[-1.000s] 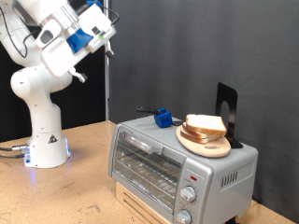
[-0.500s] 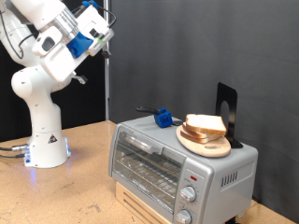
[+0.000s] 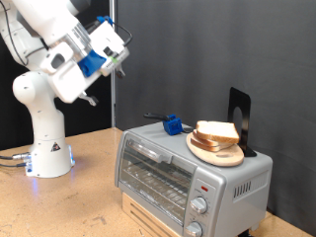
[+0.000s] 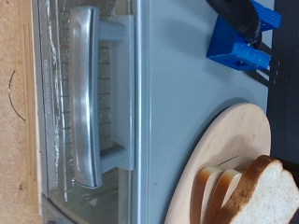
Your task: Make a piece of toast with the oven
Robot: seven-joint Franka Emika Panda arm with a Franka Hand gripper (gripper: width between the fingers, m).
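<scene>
**Gripper hanging high at upper left, bread sitting on top of the closed oven**

In the exterior view, the arm's white base is standing on the wooden desk (image 3: 94, 158) at the left of the frame. Above it, in the upper left, the gripper (image 3: 122, 61) is hanging in the air, well apart from everything on the desk. Its fingers are too small and dark against the backdrop; I cannot tell how far they are parted, and nothing is showing between them.

Moving right, the oven (image 3: 188, 178) is occupying the lower centre and right of the frame, its glass door closed, the wire rack showing behind the glass, and two round knobs and a red light sitting on its front panel at the right. A small blue object (image 3: 174, 124) is lying on the oven's top near the back. Further right, a round wooden plate (image 3: 212, 151) is resting on the oven's top, and the piece of toast (image 3: 216, 131) is lying on that plate with two matching slices.

In the wrist view, the oven's door handle (image 4: 84, 98), the plate's rim and the pale, brown-crusted slices are showing.
</scene>
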